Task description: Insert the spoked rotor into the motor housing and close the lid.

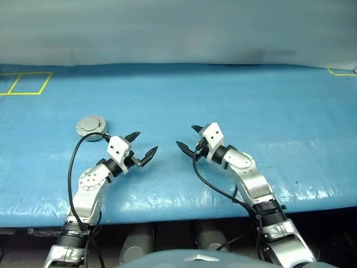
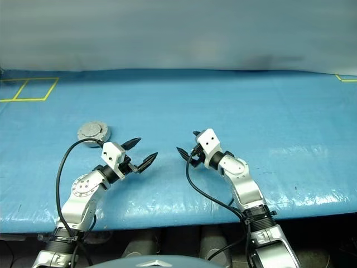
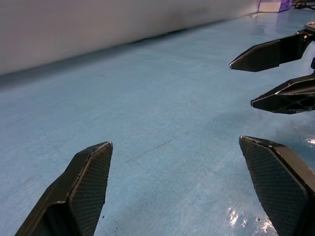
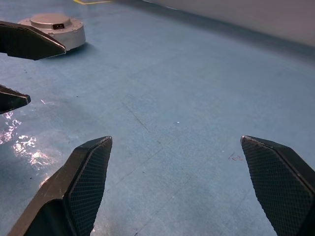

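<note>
- Left eye view: we record a broad blue table cover (image 1: 234, 106) spanning the work area, with yellow tape outlines (image 1: 25, 82) at its far left corner.
- We find the left gripper (image 1: 144, 147) and the right gripper (image 1: 186, 139) facing each other near the middle of the cover, tips apart; both stand spread wide and neither has hold of anything.
- We locate the motor housing (image 1: 91, 127) on the cover just beyond the left gripper's wrist, not touched by either gripper. In the right wrist view the motor housing (image 4: 53, 29) presents as a closed, round grey puck with a raised centre boss bearing a small dark mark.
- We take its plain upper face to be the lid, lying shut; the spoked rotor we cannot see, so we cannot tell whether it sits inside.
- Handling, in our judgement: the housing looks to be rigid metal, fairly dense for its size, smooth-sided and liable to slide on the glossy cover. We would take it across the outer wall, fingers on opposite sides, low on the rim.
- The lid edge offers little purchase; we judge a pinch there likely to slip.
</note>
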